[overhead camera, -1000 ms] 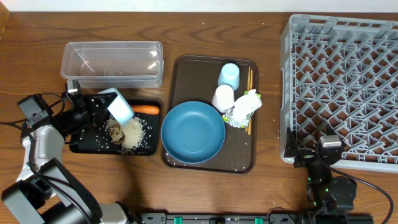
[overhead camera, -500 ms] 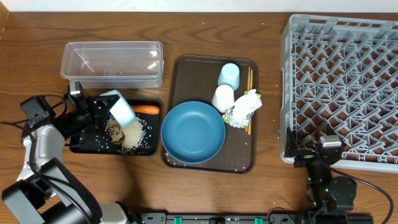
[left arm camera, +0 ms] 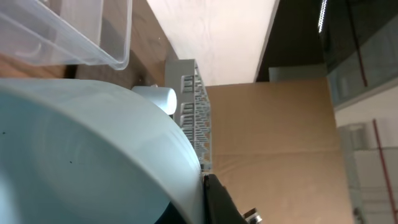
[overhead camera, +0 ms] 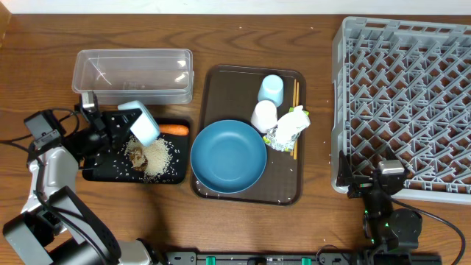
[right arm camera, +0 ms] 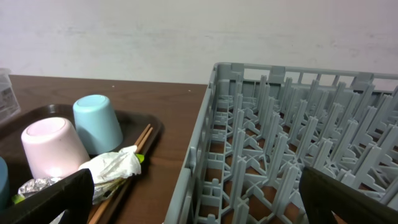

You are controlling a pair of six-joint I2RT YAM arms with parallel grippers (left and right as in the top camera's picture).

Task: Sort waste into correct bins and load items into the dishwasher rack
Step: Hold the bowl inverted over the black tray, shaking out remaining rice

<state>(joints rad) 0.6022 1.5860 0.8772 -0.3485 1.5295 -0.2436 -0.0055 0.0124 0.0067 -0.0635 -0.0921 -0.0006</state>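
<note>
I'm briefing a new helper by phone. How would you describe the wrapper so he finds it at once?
Find the brown tray in the middle of the table. At its right edge, beside the white cup, lies the wrapper: the only crumpled thing there, white, silver and green.

Two bowls: a large dark blue bowl [overhead camera: 229, 156] at centre and a small pale blue bowl [overhead camera: 141, 124] at middle left. Two cups just above centre, a white cup [overhead camera: 264, 116] and a pale blue cup [overhead camera: 271, 89]. Two chopsticks [overhead camera: 296, 94] side by side. One crumpled wrapper [overhead camera: 287, 129]. One carrot [overhead camera: 174, 129], one brown lump [overhead camera: 137, 157] and one heap of rice [overhead camera: 158, 154], its grains too many to count, at lower left. One clear tub [overhead camera: 132, 73] at upper left, one black tray [overhead camera: 99, 171], one brown tray [overhead camera: 228, 92], and one grey rack [overhead camera: 405, 103] filling the right
</note>
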